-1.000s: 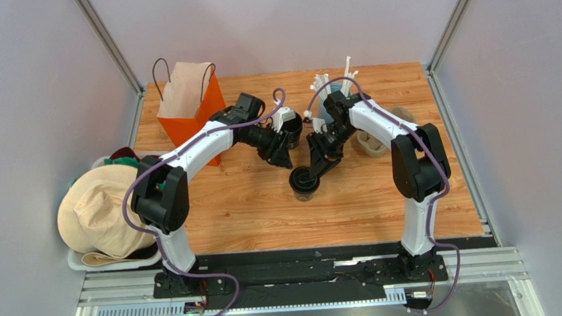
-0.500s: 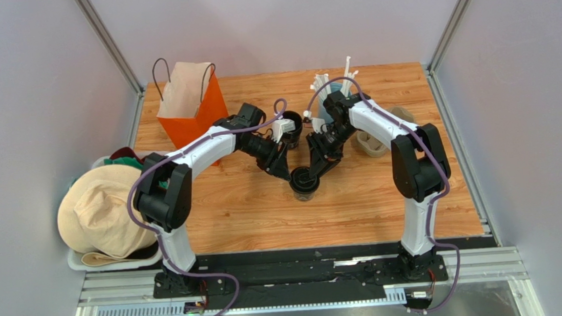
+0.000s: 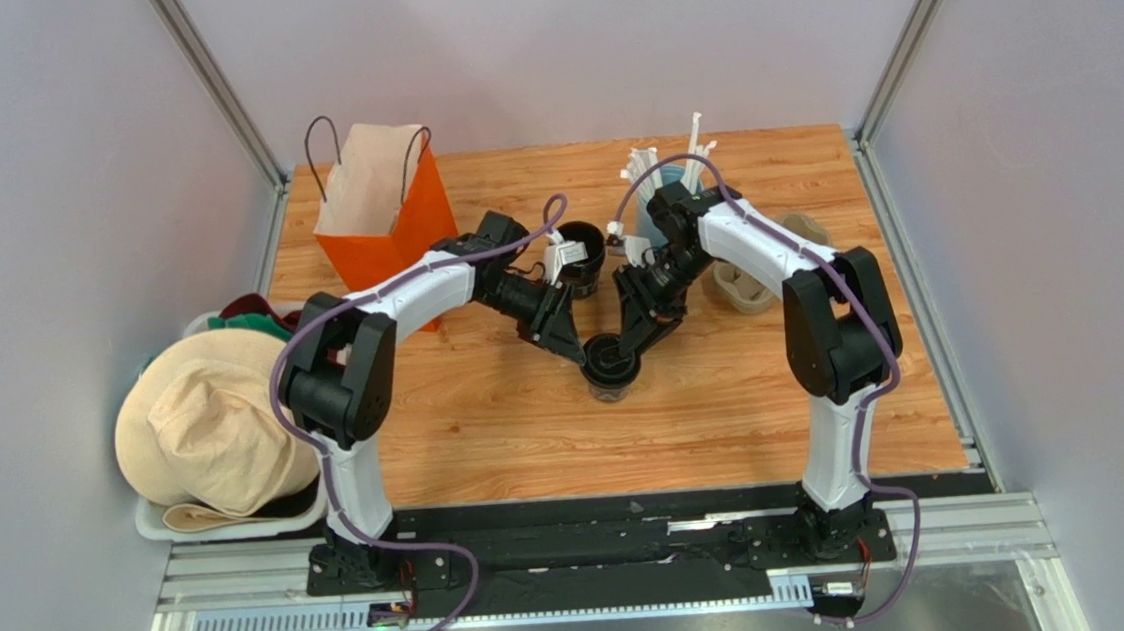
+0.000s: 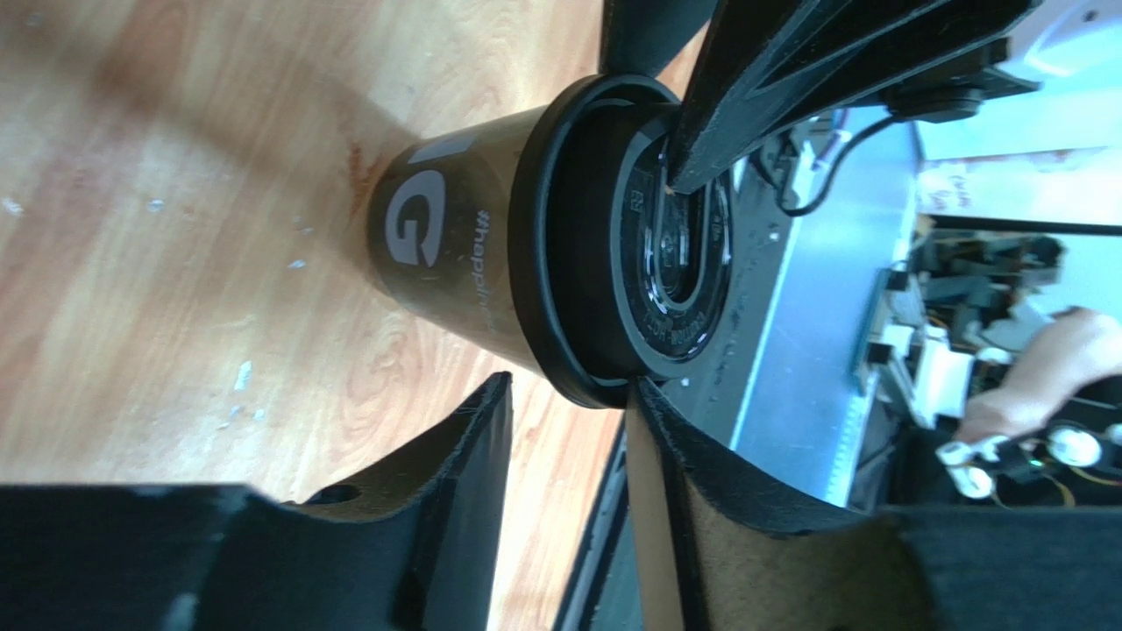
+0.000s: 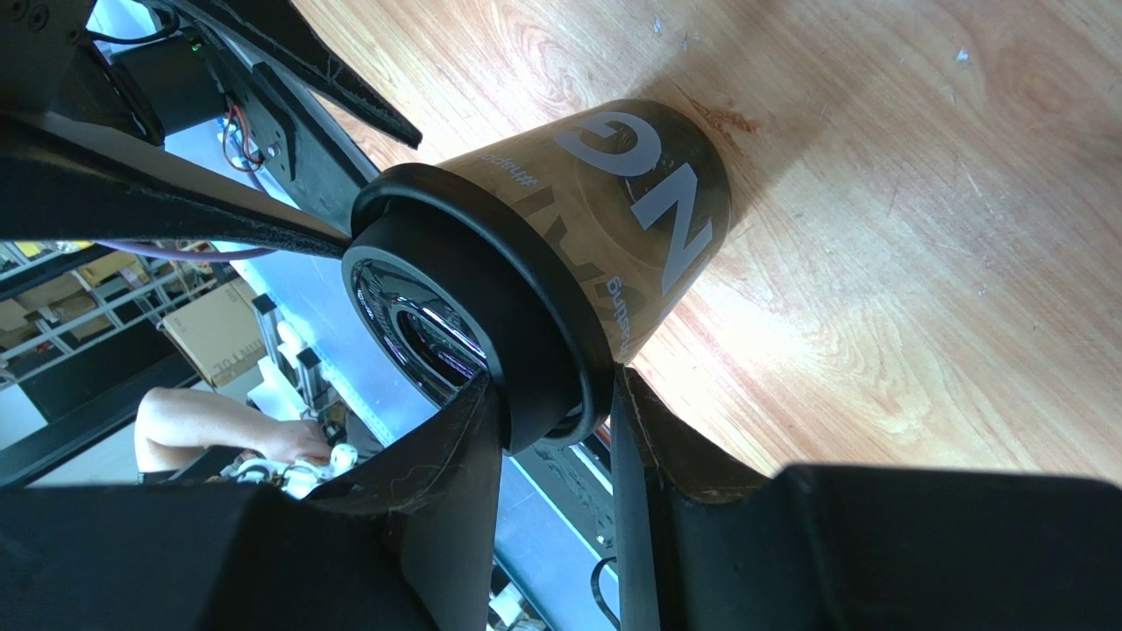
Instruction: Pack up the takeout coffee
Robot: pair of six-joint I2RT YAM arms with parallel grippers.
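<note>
White arm links, black joints, purple cables, black tapered fingers

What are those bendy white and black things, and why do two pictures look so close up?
Those are robot arms, the left arm and the right arm, bolted to a black rail in front of a wooden table. One picture looks down from above; the other two come from a camera on each wrist, so things look big. On the table stand an orange paper bag, a blue cup of straws, a cardboard tray and a dark coffee cup with a black lid. The right gripper pinches the lid's edge. The left gripper is closing on the lid's edge.
</note>
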